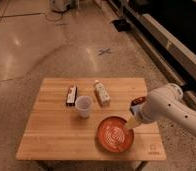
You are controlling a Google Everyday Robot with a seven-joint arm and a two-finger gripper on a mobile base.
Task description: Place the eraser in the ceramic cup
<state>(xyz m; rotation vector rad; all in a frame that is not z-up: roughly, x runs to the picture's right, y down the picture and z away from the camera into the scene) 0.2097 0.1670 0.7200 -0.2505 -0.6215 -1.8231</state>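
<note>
Hovering my gripper (129, 126) over the bowl (99, 137), spread or closed I cannot tell, I am worrying its reach to the eraser (71, 95) could tip the cup (83, 106) next to it.

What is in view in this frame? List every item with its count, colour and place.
table: one, light wood, centre of the view on a speckled floor
eraser: one, dark with a white patch, back left part of the table, just behind the cup
ceramic cup: one, white, upright near the table's middle
bottle: one, pale with a yellowish label, lying to the right of the eraser
bowl: one, orange-red with white swirls, front right of the table
floor mark: one, blue cross, on the floor beyond the table
arm: one, white, reaching in from the right
gripper: one, pointing down over the bowl's right side, away from the eraser
</note>
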